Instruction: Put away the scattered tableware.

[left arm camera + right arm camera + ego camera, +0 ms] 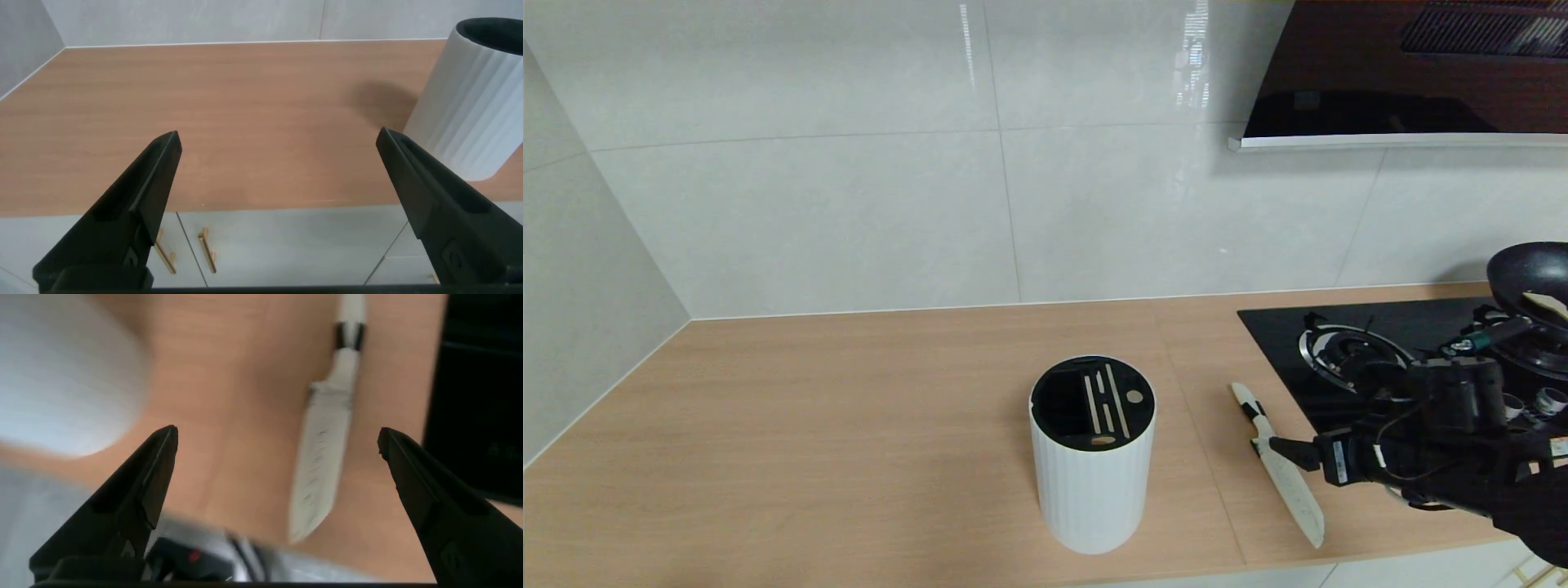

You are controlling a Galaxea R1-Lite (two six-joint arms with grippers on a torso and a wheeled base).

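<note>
The wooden countertop (pixel 849 425) runs from a corner of pale tiled wall (pixel 849 163), far to the left of the holder, and on across my whole field. My left gripper (pixel 278 139) hangs at the counter's front edge with its fingers spread wide and nothing between them. Under that edge I can see cabinet fronts with slim brass-coloured handles (pixel 208 249).

The holder (pixel 1092 474) is a white ribbed cylinder standing upright near the front edge, and its black top is cut with one large opening and several narrow slots. From the left wrist camera its ribbed side (pixel 474 106) shows close by.

Just right of the holder, apart from it, the knife (pixel 1297 496) lies flat on the wood. It has a white blade and a white handle with a black band, the handle towards the wall and the tip towards the front edge. My right gripper (pixel 1286 449) is over the blade, its fingers wide apart and holding nothing. In the right wrist view the knife (pixel 327 449) sits in the gap between them, and I cannot tell whether a finger touches it.

Further right of the holder, a black cooktop (pixel 1290 359) is set into the counter, with a burner (pixel 1347 347) and a dark pan (pixel 1531 273) on it. A dark range hood (pixel 1405 73) is mounted on the wall above.
</note>
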